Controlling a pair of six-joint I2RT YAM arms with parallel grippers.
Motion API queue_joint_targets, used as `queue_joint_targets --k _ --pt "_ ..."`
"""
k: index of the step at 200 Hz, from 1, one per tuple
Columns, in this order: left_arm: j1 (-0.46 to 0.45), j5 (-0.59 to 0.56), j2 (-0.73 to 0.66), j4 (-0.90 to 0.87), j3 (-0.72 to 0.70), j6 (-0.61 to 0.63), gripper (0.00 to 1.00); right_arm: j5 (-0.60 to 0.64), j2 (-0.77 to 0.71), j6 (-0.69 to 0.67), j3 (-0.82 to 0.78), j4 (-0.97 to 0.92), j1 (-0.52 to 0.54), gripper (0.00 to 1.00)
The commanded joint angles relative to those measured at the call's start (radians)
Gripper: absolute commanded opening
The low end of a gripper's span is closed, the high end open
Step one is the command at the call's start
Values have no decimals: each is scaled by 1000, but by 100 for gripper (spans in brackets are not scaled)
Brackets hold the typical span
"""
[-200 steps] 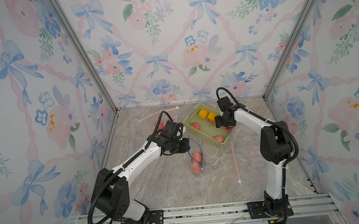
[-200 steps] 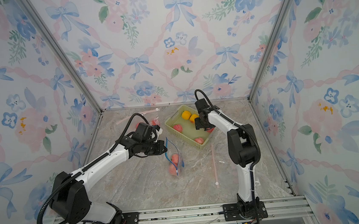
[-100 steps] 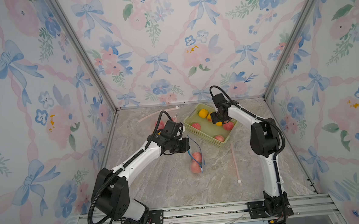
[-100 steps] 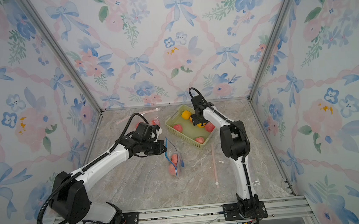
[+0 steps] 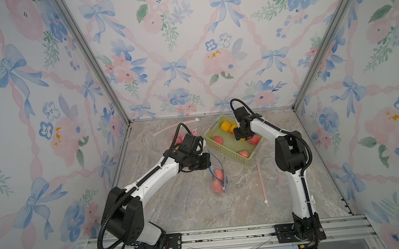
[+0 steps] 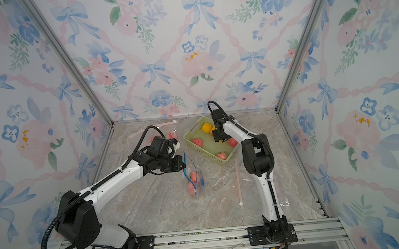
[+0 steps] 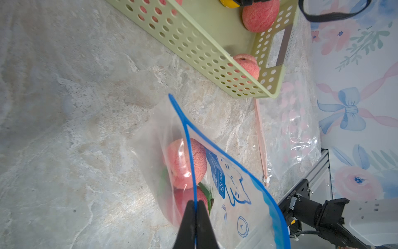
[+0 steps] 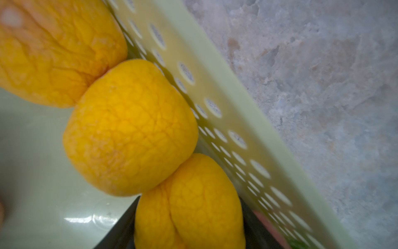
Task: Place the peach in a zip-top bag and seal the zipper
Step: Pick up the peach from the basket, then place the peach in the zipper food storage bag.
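Note:
A clear zip-top bag (image 5: 219, 177) (image 6: 194, 179) (image 7: 237, 194) with a blue zipper lies mid-table with two pink peaches (image 7: 183, 163) inside. My left gripper (image 5: 209, 162) (image 6: 183, 164) (image 7: 196, 202) is shut on one blue lip of its mouth, holding it raised. My right gripper (image 5: 241, 137) (image 6: 220, 139) (image 8: 189, 215) reaches down into the green basket (image 5: 223, 150) (image 6: 203, 151) (image 8: 215, 97). A yellow peach (image 8: 193, 204) fills the gap between its dark fingers (image 8: 120, 232), which touch it on both sides.
Two more yellow peaches (image 8: 129, 129) lie against the basket wall, and three pink ones (image 5: 218, 140) sit on its floor. A clear bag with a pink zipper (image 5: 261, 181) lies right of the basket. Another bag (image 5: 174, 127) lies at the back left.
My right gripper moved from the basket's right side to the yellow peaches at its back wall and narrowed its jaws round one. The left arm and bag stayed put.

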Motion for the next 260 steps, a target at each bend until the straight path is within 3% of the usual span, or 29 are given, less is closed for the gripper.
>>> queue_joint_targets --k 1,80,151,205,260 --pt "-4 -5 -8 -5 14 -10 0 -4 -52 1 -11 -17 13 56" --pt "-5 -28 -10 20 7 -36 0 -114 -492 100 -361 97 99 44" --pt "-4 -33 16 57 21 -63 0 -242 -838 280 -603 203 348 42" --pt "-4 -30 9 57 12 -64 0 -243 -910 408 -701 287 533 42" --pt "-4 -25 1 62 1 -64 0 -250 -860 470 -774 318 580 41"
